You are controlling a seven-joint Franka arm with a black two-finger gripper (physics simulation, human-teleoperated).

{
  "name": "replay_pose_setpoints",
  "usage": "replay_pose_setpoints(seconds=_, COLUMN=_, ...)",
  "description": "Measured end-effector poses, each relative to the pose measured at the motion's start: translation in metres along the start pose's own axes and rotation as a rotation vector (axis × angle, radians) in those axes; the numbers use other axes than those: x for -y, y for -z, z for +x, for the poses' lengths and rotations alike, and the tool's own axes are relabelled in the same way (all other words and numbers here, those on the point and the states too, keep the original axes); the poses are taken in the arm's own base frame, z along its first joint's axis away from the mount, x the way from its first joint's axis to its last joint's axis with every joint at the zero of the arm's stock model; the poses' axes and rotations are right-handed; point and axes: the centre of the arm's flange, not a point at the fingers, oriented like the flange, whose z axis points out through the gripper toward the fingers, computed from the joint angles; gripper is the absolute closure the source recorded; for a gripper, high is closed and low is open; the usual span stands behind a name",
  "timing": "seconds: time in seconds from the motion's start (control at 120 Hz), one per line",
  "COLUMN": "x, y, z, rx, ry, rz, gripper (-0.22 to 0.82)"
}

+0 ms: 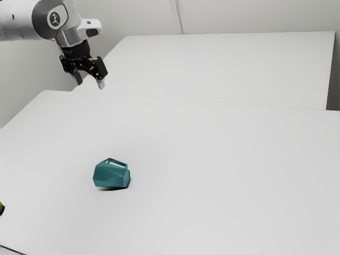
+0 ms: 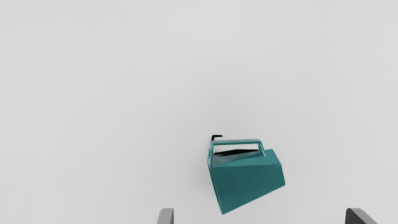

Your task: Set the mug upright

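Lower black 2-finger gripper (image 1: 90, 84), spread wide and empty, to teal faceted mug (image 1: 111, 176) lying on its side on smooth white table (image 1: 223, 186); grip squarely across body (image 2: 248, 180), clear of angular handle (image 2: 236, 142), lift slightly, rotate mouth-up, seat base flat before release.

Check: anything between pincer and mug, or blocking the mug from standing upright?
Nothing visible blocks either. The open pincer hangs above the table; I see nothing between it and the mug, which lies on its side. The yellow item at the exterior view's left edge sits off that line.
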Motion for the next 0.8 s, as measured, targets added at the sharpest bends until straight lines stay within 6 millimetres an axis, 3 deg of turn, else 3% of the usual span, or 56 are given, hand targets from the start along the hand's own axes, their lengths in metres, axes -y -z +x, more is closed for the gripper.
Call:
replay_pose_setpoints(seconds=0.15, x=-0.014, y=-0.005, z=0.004, rx=-0.021, ry=-0.016, rz=0.003, gripper=0.0)
replay_pose_setpoints(seconds=0.267, x=-0.01, y=-0.008, z=-0.009, rx=-0.023, ry=0.0, rz=-0.01, gripper=0.0)
replay_pose_setpoints(seconds=0.35, x=-0.005, y=-0.018, z=-0.038, rx=-0.028, ry=0.012, rz=-0.033, gripper=0.0)
replay_pose_setpoints(seconds=0.433, x=0.021, y=-0.029, z=-0.074, rx=-0.048, ry=0.068, rz=-0.056, gripper=0.0)
replay_pose_setpoints(seconds=0.542, x=0.049, y=-0.064, z=-0.122, rx=-0.096, ry=0.135, rz=-0.138, gripper=0.0)
replay_pose_setpoints(seconds=0.65, x=0.054, y=-0.092, z=-0.161, rx=-0.202, ry=0.154, rz=-0.249, gripper=0.0)
replay_pose_setpoints(seconds=0.8, x=0.065, y=-0.122, z=-0.185, rx=-0.369, ry=0.172, rz=-0.434, gripper=0.0)
